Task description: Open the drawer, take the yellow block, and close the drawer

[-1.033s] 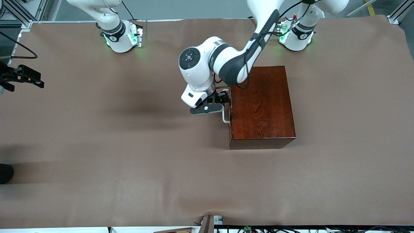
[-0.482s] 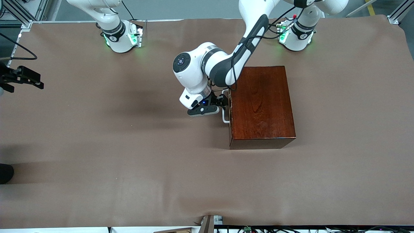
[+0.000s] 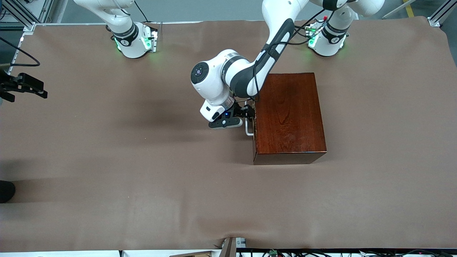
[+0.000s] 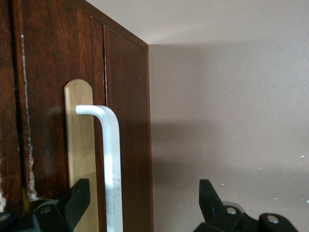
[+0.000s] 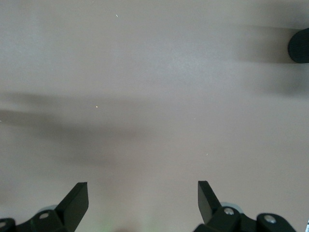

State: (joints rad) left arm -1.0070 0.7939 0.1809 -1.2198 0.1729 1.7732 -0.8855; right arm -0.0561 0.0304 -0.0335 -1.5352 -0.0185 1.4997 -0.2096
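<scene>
Both jaws of my left gripper [image 4: 140, 205] stood apart astride the drawer [image 4: 58, 96] handle [image 4: 112, 159], needing closure then pulling; right gripper [image 5: 142, 205] waited, apart.

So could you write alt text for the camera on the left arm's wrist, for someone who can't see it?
Close-up of the left gripper, jaws open on either side of the white bar handle of the drawer, which is shut in its dark-red wooden box. Brown table cover fills the rest of the view.
</scene>
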